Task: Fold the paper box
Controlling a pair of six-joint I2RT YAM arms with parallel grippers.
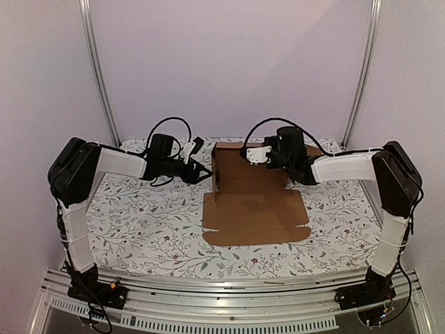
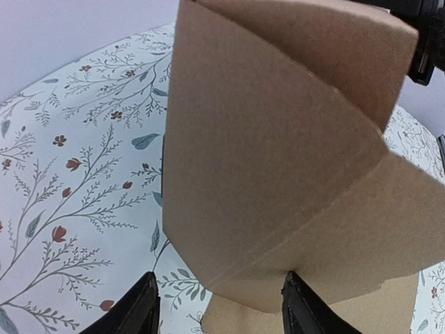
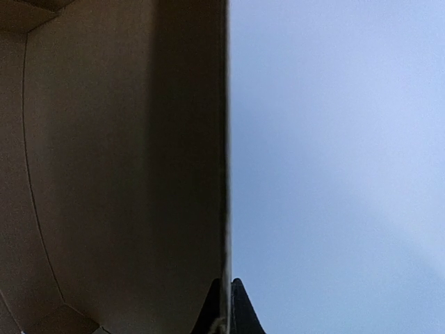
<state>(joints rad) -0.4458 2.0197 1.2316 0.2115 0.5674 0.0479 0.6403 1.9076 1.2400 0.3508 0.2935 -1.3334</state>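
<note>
Right gripper is clamped on a raised box wall, left gripper is held open; near panel is not yet folded.

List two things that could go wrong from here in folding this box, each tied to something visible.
1. The right gripper is shut on only the thin edge of the box's raised wall; it could slip off or crease it.
2. The left gripper is open, so the side flap stands unheld and may spring back down.
</note>
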